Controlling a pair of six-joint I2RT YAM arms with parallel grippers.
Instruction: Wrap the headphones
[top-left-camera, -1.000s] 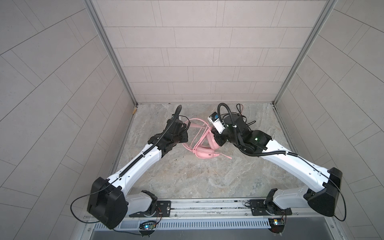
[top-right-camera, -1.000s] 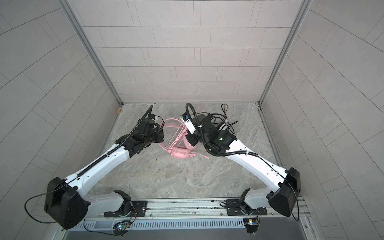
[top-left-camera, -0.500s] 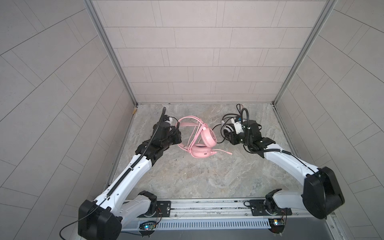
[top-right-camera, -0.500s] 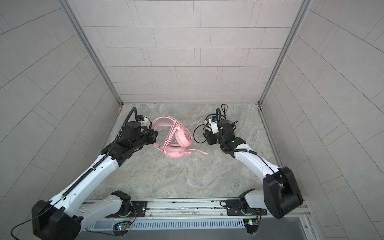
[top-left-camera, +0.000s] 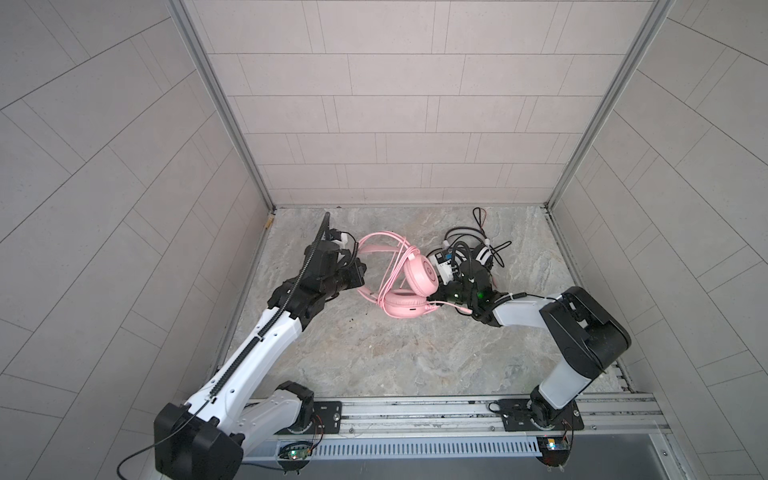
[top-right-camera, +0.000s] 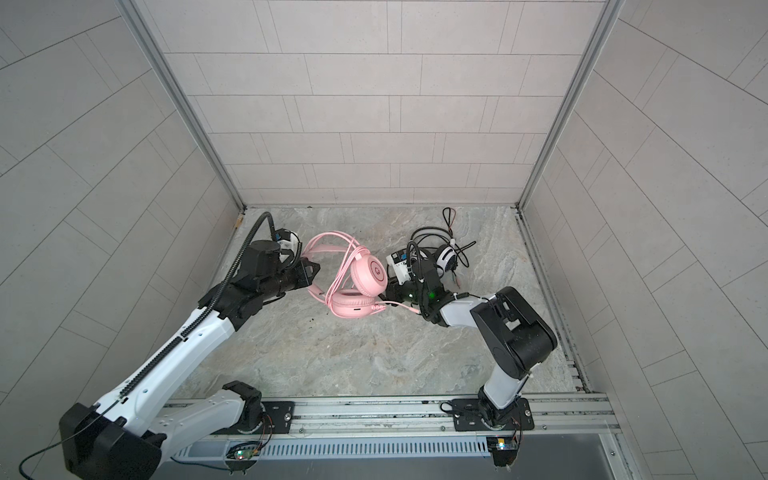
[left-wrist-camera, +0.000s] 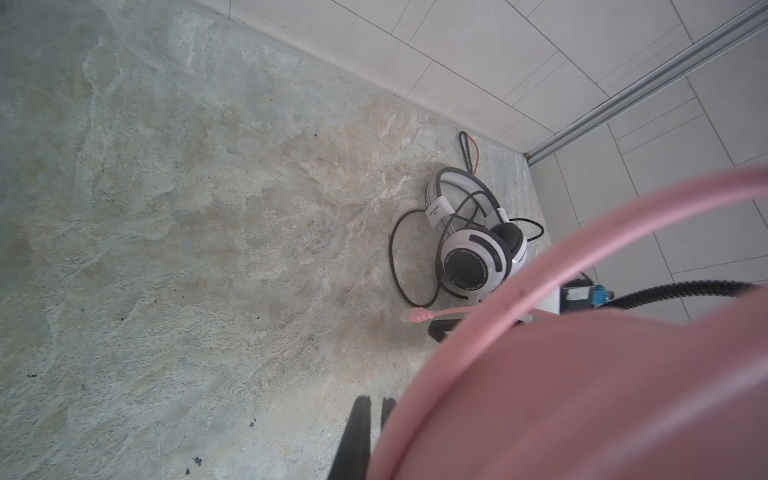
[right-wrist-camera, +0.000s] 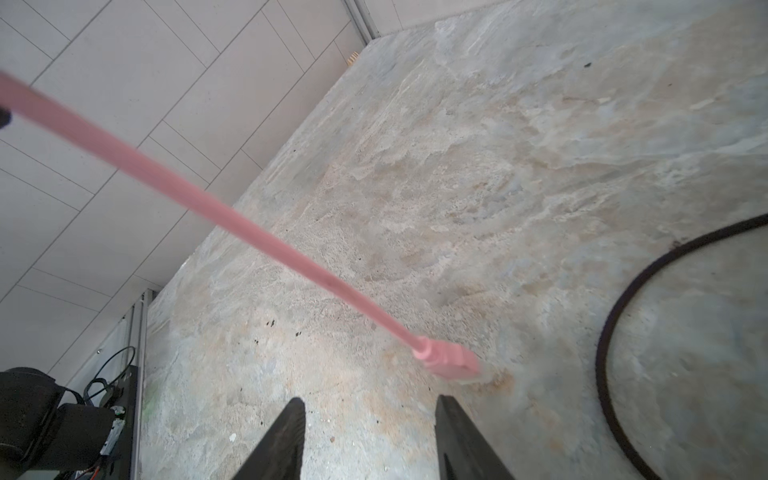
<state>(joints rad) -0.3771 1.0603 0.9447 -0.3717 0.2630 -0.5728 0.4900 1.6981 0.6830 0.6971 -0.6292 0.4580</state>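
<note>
The left arm stretches forward, low over the stone tabletop (top-left-camera: 395, 357). The left gripper (top-left-camera: 360, 271) lies level and points toward the middle, reaching the band of the pink headset (top-left-camera: 419, 275). That headset sits mid-table, one ear cup flat on the surface and the other on edge above it, with its pink cable (top-right-camera: 340, 276) looped over the band. The right arm is folded sharply at the elbow and its wrist turns back toward the centre. The right gripper (right-wrist-camera: 368, 419) has its fingers apart with nothing between them, and the pink plug (right-wrist-camera: 449, 362) lies just past their tips. The white-and-black headset (left-wrist-camera: 473, 257) rests near the far right corner, ringed by its black cable (left-wrist-camera: 391, 257); in both top views the right wrist partly hides it. The left fingers (left-wrist-camera: 359, 436) are pressed together, but a blurred pink mass covers one of them, so whether they pinch the band cannot be told.
</note>
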